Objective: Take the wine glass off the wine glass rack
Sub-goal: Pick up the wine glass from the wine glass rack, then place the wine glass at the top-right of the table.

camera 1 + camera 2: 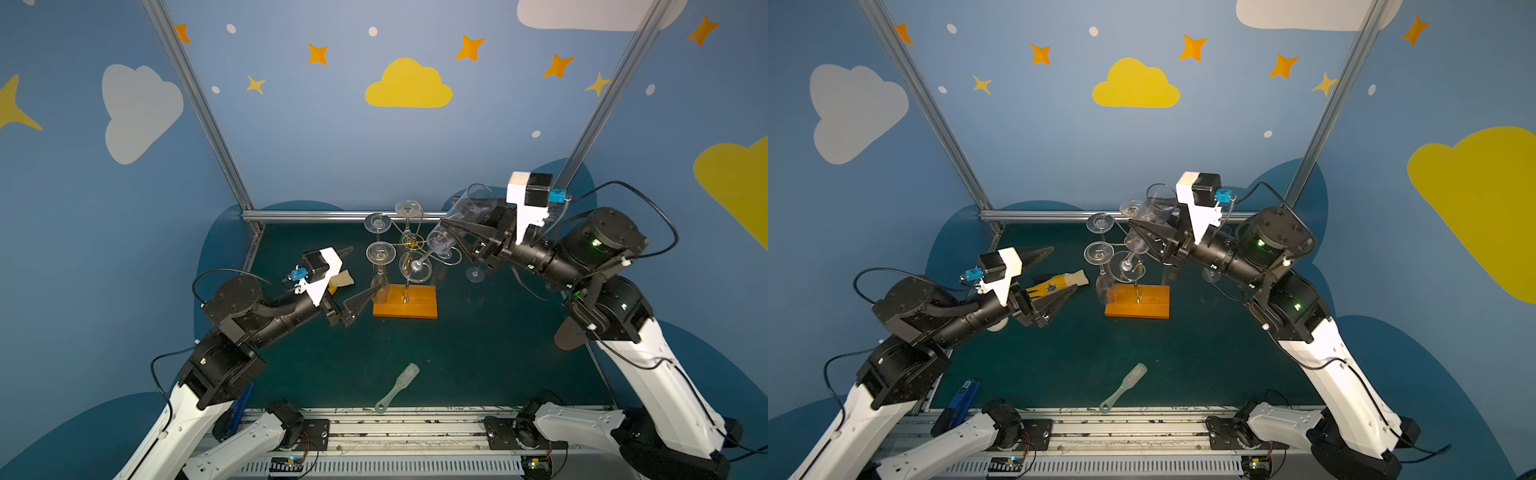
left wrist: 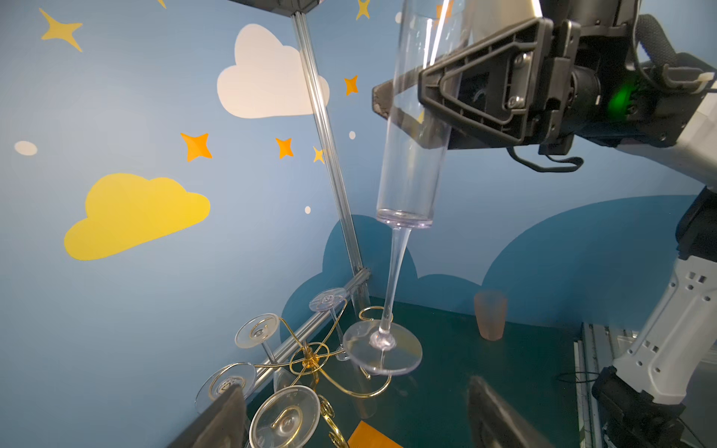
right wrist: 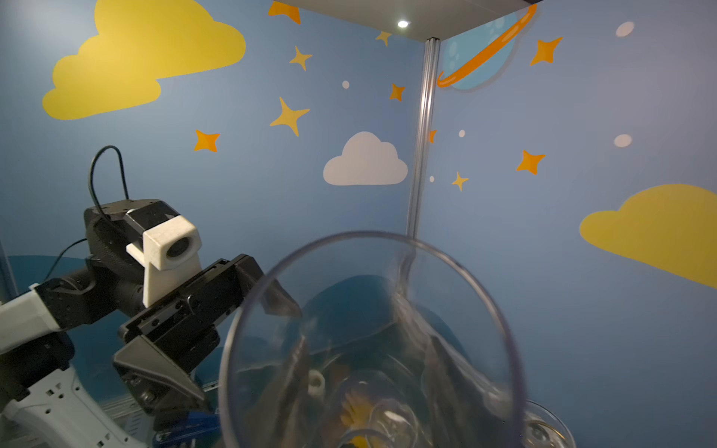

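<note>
**1. Wine glass rack**: gold wire stand with curled arms on an orange wooden base. It stands upright on the dark green counter, at centre toward 12 o'clock in both top views.

**2. Wine glass**: tall clear flute, bowl up and foot down, tilted with the rim leaning toward 2 o'clock. It is raised above the rack, and its foot hangs over a gold curl close to the hub. Whether foot and wire touch cannot be told.

**3. Right jaws:** closed on the bowl of the wine glass, one finger on each side, set as wide as the bowl. They sit above the rack at about 2 o'clock of it.

**4. Left jaws:** spread wide and holding nothing. They are low at 9 o'clock of the rack's base, near it and not touching.

**5. Other glasses**: clear, most hanging foot-up in the curls on the rack's 9 to 2 o'clock side.

**6. Glove**: yellow and cream, flat on the counter at 9 o'clock of the rack, partly hidden by the left jaws.

**7. Brush**: pale and translucent, lying at 6 o'clock near the front rail.

**8. Cup**: frosted pink, upright on the counter, at about 4 o'clock of the rack.

**9. Blue object**: at 8 o'clock by the left arm; what it is cannot be told.
</note>
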Available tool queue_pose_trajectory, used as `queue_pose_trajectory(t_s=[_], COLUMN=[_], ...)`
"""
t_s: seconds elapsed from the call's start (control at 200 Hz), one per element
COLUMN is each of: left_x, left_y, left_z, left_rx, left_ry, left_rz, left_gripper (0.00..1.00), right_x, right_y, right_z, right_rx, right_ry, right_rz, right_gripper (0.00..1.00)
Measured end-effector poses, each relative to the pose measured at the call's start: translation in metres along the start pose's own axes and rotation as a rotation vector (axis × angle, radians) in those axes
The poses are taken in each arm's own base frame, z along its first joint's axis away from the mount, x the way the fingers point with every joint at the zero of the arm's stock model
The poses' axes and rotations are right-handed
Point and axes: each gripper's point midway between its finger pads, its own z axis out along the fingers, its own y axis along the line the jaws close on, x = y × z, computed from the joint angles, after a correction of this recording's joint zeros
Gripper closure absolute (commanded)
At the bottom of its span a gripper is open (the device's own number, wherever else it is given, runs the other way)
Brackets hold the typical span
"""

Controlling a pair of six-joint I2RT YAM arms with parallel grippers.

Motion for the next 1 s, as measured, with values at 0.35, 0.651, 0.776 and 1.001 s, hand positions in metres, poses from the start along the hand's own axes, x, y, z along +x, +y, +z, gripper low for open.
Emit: queue_pose_trajectory(t_s=[0.35, 0.651, 0.776, 1.001], left_x=[0.011, 0.021, 0.022, 0.024], left_y=[0.006, 0.010, 0.010, 0.013], left_z=[-0.012, -0.008, -0.007, -0.002], left_rx=[-0.066, -0.086, -0.090, -0.098], left_ry=[0.013, 0.030, 0.029, 0.033], left_rz=[-0.046, -0.077, -0.084, -0.098], left_gripper=[0.12, 0.12, 0.12, 0.12], right_x=[0.020, 0.081, 0.127, 0.194], right_y=[-0.029, -0.059, -0.075, -0.123], right_z=[-0.085, -0.130, -0.134, -0.151], right_rx=[0.335, 0.571, 0.633, 0.774], right_ry=[0.066, 0.241, 0.367, 0.505], right_rz=[-0.165, -0.260, -0.285, -0.209], right_gripper=[0.79, 0.79, 0.79, 0.81])
